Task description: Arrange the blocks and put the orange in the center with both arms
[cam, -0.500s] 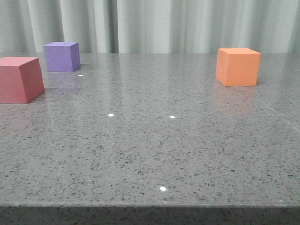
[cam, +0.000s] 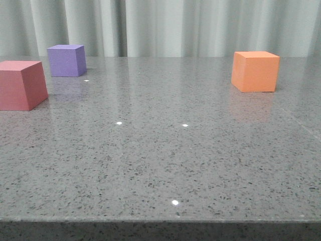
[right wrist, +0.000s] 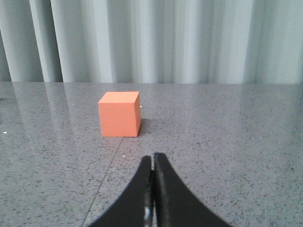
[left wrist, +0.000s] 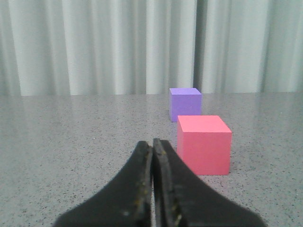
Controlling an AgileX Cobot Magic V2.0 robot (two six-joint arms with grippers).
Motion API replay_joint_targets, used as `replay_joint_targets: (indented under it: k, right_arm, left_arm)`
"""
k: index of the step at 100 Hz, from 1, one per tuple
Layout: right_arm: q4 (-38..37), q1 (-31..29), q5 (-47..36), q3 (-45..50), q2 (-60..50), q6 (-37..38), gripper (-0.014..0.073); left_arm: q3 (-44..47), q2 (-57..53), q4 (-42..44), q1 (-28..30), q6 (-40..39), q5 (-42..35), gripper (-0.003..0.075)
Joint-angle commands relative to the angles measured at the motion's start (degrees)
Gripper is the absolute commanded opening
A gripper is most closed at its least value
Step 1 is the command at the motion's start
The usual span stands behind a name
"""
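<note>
The orange cube [cam: 255,71] stands on the grey table at the back right. It also shows in the right wrist view [right wrist: 120,114], a short way ahead of my right gripper [right wrist: 152,156], which is shut and empty. The pink-red cube [cam: 21,85] stands at the left edge, with the purple cube [cam: 66,61] behind it. In the left wrist view the pink-red cube [left wrist: 204,144] stands just ahead and to one side of my left gripper [left wrist: 152,143], which is shut and empty. The purple cube [left wrist: 185,104] is beyond it. Neither gripper shows in the front view.
The grey speckled table [cam: 165,150] has its front edge near the bottom of the front view. A pale pleated curtain [cam: 165,25] hangs behind the table. A thin seam line [right wrist: 106,175] runs along the tabletop near the orange cube.
</note>
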Motion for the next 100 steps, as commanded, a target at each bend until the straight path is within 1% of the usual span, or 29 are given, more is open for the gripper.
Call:
replay_joint_targets:
  k: [1, 9, 25, 45, 54, 66, 89, 94, 100]
  right_arm:
    - [2.4, -0.3, 3.2, -6.8, 0.0, -0.2, -0.0067]
    - [4.5, -0.3, 10.7, -12.1, 1.5, -0.2, -0.0067]
    - [5.1, -0.3, 20.6, -23.7, 6.0, -0.2, -0.0067]
    - [5.1, -0.3, 35.1, -36.6, 16.0, -0.2, -0.0067]
    - [5.1, -0.3, 41.2, -40.7, 21.2, -0.2, -0.0067]
    - [5.3, -0.3, 44.8, -43.9, 26.9, -0.2, -0.0067]
    - [5.9, -0.3, 48.0, -44.0, 32.1, -0.2, -0.0059]
    - [5.9, -0.3, 48.9, -44.0, 32.6, -0.2, -0.0024]
    - [5.9, -0.3, 49.3, -44.0, 32.8, -0.2, 0.0065]
  left_arm:
    - [2.6, -1.7, 0.0, 0.1, -0.1, -4.6, -0.002]
    - [2.6, -1.7, 0.0, 0.1, -0.1, -4.6, -0.002]
    - [2.6, -1.7, 0.0, 0.1, -0.1, -4.6, -0.002]
    - [2.6, -1.7, 0.0, 0.1, -0.1, -4.6, -0.002]
    - [2.6, -1.7, 0.0, 0.1, -0.1, -4.6, -0.002]
    - [2.6, -1.7, 0.0, 0.1, -0.1, -4.6, -0.002]
    - [2.6, -1.7, 0.0, 0.1, -0.1, -4.6, -0.002]
    - [2.6, -1.7, 0.0, 0.1, -0.1, -4.6, -0.002]
    - [2.6, -1.7, 0.0, 0.1, -0.1, -4.6, -0.002]
